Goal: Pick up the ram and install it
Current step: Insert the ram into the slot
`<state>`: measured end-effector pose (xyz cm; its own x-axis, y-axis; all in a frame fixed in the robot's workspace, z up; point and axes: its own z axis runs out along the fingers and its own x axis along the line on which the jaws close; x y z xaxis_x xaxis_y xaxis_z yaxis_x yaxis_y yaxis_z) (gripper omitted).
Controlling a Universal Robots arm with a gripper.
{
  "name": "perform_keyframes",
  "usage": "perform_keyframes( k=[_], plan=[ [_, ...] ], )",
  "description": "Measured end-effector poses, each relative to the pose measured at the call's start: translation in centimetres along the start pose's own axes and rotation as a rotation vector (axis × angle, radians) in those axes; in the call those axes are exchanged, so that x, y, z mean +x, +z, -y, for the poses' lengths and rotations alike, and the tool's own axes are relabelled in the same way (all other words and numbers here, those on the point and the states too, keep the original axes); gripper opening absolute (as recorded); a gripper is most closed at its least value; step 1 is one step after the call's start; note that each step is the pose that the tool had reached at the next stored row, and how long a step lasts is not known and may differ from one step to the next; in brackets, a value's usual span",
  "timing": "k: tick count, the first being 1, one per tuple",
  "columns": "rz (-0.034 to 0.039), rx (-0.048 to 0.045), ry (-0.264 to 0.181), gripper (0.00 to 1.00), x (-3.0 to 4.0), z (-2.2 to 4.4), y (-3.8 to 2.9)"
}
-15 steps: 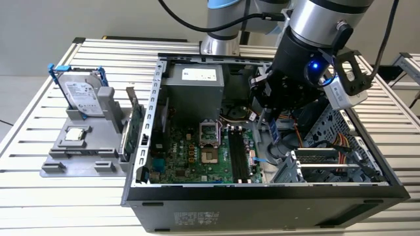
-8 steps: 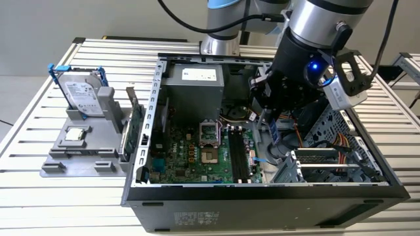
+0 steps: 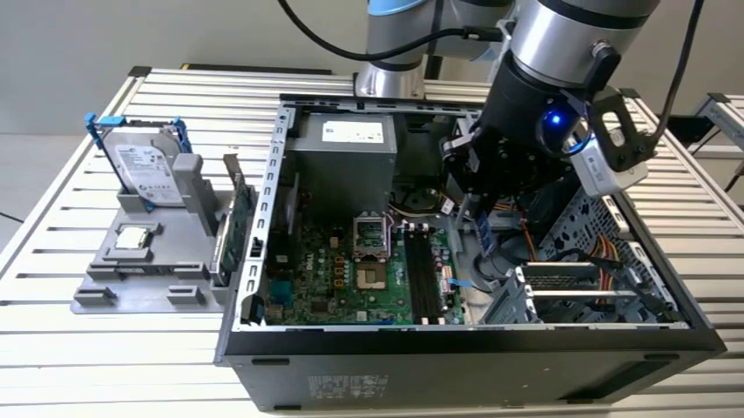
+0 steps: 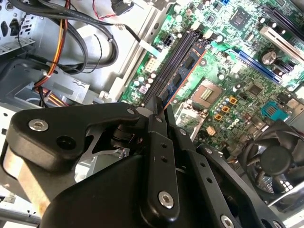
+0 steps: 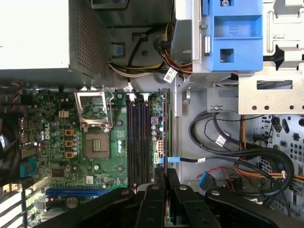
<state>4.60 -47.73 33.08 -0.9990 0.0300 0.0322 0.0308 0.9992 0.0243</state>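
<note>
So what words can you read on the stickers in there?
Hard drive label: print too small to read.
Power supply sticker: too small to read.
Cable tags: too small to read.
The ram, held in the shut gripper: no print that I can read.

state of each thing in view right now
ram: held on edge in the tool, above and to the right of the memory slots
tool: shut on the ram
computer case: side open, motherboard exposed
hard drive: upright in the grey stand outside the case
</note>
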Motion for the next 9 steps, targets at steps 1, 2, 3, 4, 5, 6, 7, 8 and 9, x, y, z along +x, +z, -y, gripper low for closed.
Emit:
perform_keyframes(
  k=[1,2,3,4,5,6,7,8,9],
  plan=[
    [0.0000,-0.0001,0.000,0.00,0.00,-0.03,0.04],
    [0.0000,-0.0002,0.001,0.00,0.00,-0.07,0.08],
    [0.0000,0.0000,0.001,0.00,0.00,-0.09,0.11],
    [0.0000,-0.0002,0.001,0.00,0.00,-0.11,0.14],
    [0.0001,-0.0003,0.001,0.00,0.00,-0.13,0.17],
    [0.0000,-0.0002,0.002,0.00,0.00,-0.14,0.19],
    [0.0001,-0.0001,0.002,0.00,0.00,-0.16,0.21],
    [0.0001,-0.0001,0.002,0.00,0.00,-0.17,0.23],
    [0.0001,-0.0001,0.002,0.00,0.00,-0.18,0.25]
  ],
)
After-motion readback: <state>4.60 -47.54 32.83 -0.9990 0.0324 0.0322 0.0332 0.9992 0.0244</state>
